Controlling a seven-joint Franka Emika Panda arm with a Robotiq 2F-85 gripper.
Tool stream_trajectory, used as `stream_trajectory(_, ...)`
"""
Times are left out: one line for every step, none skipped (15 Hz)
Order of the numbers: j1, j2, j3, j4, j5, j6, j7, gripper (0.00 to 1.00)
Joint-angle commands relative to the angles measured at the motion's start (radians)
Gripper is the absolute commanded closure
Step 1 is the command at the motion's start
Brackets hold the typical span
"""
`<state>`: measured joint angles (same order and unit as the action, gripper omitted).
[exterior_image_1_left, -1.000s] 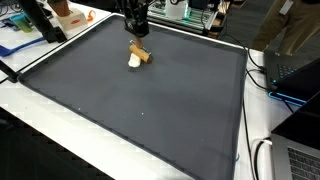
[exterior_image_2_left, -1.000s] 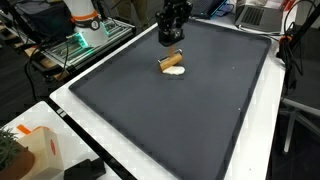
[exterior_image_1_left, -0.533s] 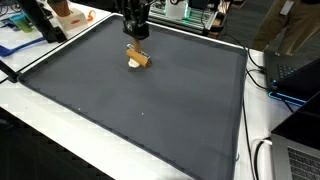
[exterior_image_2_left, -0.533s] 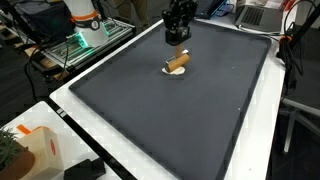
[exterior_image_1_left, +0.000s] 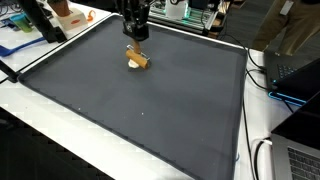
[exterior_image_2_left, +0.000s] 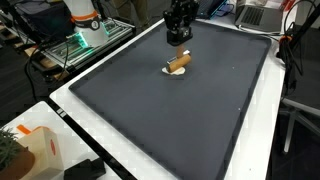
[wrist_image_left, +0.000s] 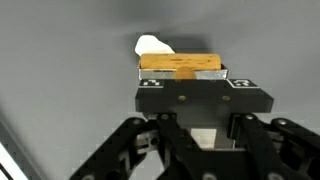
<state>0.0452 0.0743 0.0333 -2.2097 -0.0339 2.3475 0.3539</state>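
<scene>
Wooden roller (wrist_image_left: 180, 64) clamped by its handle in the narrowed pincer (exterior_image_2_left: 179, 44), long axis running jaw to jaw, tilted, low over the far part of the dark desk (exterior_image_1_left: 150, 120). Just beneath its lower end, touching or nearly so: white piece (wrist_image_left: 152, 45).

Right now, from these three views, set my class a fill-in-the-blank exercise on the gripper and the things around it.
1. The gripper is shut on the handle of a roller with a tan barrel of ____.
2. Next to the roller lies a small ____ piece.
3. Under both spreads a large, dark ____ mat.
Missing words: wood; white; grey.
</scene>
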Motion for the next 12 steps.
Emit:
stream_trajectory(0.008, 0.068, 0.006, 0.007, 0.066, 0.104, 0.032, 0.78)
stream_trajectory(0.008, 0.072, 0.005, 0.007, 0.065, 0.106, 0.040, 0.78)
stream_trajectory(0.010, 0.075, 0.004, 0.004, 0.056, 0.118, 0.051, 0.78)
stream_trajectory(0.011, 0.077, 0.004, 0.001, 0.050, 0.135, 0.064, 0.78)
stream_trajectory(0.012, 0.078, 0.003, -0.001, 0.046, 0.146, 0.076, 0.78)
stream_trajectory(0.012, 0.079, 0.002, -0.003, 0.039, 0.163, 0.091, 0.78)
stream_trajectory(0.013, 0.081, 0.000, -0.005, 0.031, 0.180, 0.105, 0.78)
stream_trajectory(0.013, 0.084, -0.001, -0.005, 0.026, 0.196, 0.119, 0.78)
stream_trajectory(0.013, 0.088, -0.002, -0.003, 0.026, 0.204, 0.127, 0.78)
stream_trajectory(0.013, 0.093, -0.003, -0.001, 0.024, 0.215, 0.138, 0.78)
stream_trajectory(0.013, 0.099, -0.005, 0.001, 0.024, 0.223, 0.142, 0.78)
stream_trajectory(0.013, 0.104, -0.006, 0.002, 0.025, 0.232, 0.147, 0.78)
